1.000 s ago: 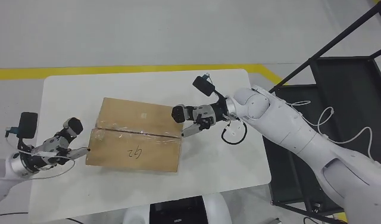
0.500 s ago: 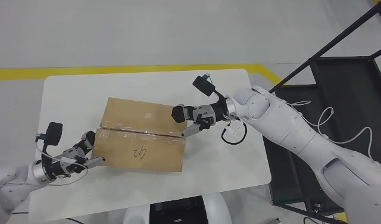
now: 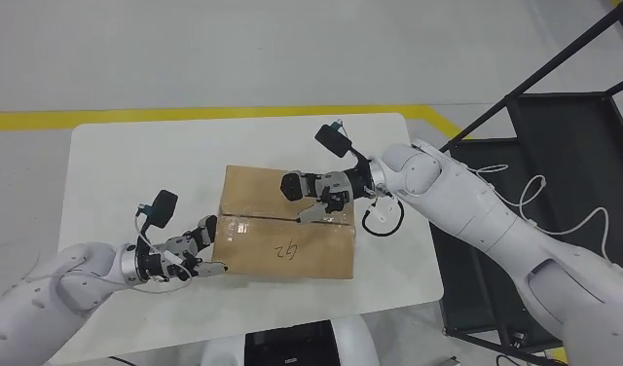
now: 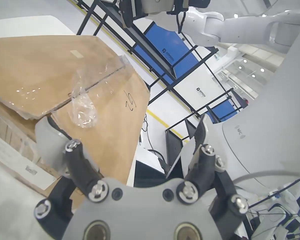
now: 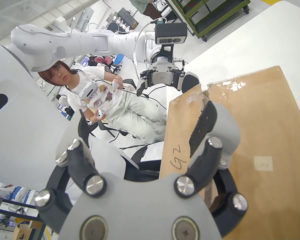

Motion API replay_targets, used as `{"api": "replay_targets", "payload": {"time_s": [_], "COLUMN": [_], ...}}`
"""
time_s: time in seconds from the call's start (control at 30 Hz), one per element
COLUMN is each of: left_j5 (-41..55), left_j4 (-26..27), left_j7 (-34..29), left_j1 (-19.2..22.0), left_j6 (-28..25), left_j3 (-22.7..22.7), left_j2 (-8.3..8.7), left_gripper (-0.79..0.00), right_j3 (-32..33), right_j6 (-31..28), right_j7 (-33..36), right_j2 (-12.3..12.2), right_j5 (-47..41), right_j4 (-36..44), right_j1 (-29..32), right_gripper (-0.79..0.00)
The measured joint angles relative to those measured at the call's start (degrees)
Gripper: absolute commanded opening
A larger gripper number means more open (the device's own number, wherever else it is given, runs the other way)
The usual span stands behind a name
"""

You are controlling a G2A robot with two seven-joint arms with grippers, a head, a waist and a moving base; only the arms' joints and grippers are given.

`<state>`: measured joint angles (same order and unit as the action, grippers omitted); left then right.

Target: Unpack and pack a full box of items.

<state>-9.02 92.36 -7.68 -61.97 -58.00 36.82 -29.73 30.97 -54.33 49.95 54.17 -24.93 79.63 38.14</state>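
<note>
Your empty, wide-spread left gripper [image 3: 210, 247] is touching the rectangular cardboard box [image 3: 287, 239] end, with the right gripper [image 3: 302, 201] likewise over its crinkled clear tape [image 4: 83, 108].

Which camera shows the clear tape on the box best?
Left wrist view: the clear tape lies crumpled on the box seam, close up. Top view shows a faint sheen; right wrist view, a glint at the far edge.
</note>
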Motion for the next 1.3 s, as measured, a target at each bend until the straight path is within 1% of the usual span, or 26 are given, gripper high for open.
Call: {"api": "replay_targets", "payload": {"time_s": [0.03,0.1,0.2,0.3,0.4,0.43,0.53,0.63,0.67,0.73,0.8,0.93,1.07,1.3], "left_j5": [0.3,-0.22,-4.1,-10.99,-19.47,-23.37,-32.96,-39.78,-40.98,-42.75,-43.53,-43.73,-44.04,-44.05], "left_j4": [-0.57,-1.53,-3.16,-4.42,-4.06,-3.32,-1.13,-0.46,-0.44,-0.58,-0.72,-1.01,-0.95,-0.95], "left_j7": [0.14,2.03,8.32,17.6,30.33,35.57,47.32,55.46,57.07,59.43,60.22,58.99,55.59,56.14], "left_j1": [0.77,1.31,0.46,-1.81,-5.59,-7.5,-12.13,-15.4,-16.01,-16.87,-17.2,-17.1,-16.21,-16.24], "left_j6": [0.0,0.0,0.0,0.0,0.48,1.61,5.8,8.56,8.9,9.36,9.62,10.72,7.61,8.14], "left_j3": [-0.41,-0.25,1.9,6.13,11.47,13.33,16.48,18.02,18.34,19.03,19.5,20.04,19.71,19.72], "left_j2": [-0.73,-1.57,-2.06,-1.7,-1.35,-1.31,-1.43,-1.66,-1.75,-1.99,-2.23,-2.98,-3.38,-3.36], "left_gripper": [0.0,0.0,0.0,0.0,0.0,0.0,0.0,0.0,0.0,0.0,0.0,0.0,0.0,0.0], "right_j3": [0.0,0.0,0.0,0.0,0.0,0.0,0.0,0.0,0.0,0.0,0.0,0.0,0.0,0.0], "right_j6": [0.0,0.0,0.0,0.0,0.0,0.0,0.0,0.0,0.0,0.0,0.0,0.0,0.0,0.0], "right_j7": [0.0,0.0,0.0,0.0,0.0,0.0,0.0,0.0,0.0,0.0,0.0,0.0,0.0,0.0], "right_j2": [0.0,0.0,0.0,0.0,0.0,0.0,0.0,0.0,0.0,0.0,0.0,0.0,0.0,0.0], "right_j5": [0.0,0.0,0.0,0.0,0.0,0.0,0.0,0.0,0.0,0.0,0.0,0.0,0.0,0.0], "right_j4": [0.0,0.0,0.0,0.0,0.0,0.0,0.0,0.0,0.0,0.0,0.0,0.0,0.0,0.0], "right_j1": [0.0,0.0,0.0,0.0,0.0,0.0,0.0,0.0,0.0,0.0,0.0,0.0,0.0,0.0], "right_gripper": [0.0,0.0,0.0,0.0,0.0,0.0,0.0,0.0,0.0,0.0,0.0,0.0,0.0,0.0]}}
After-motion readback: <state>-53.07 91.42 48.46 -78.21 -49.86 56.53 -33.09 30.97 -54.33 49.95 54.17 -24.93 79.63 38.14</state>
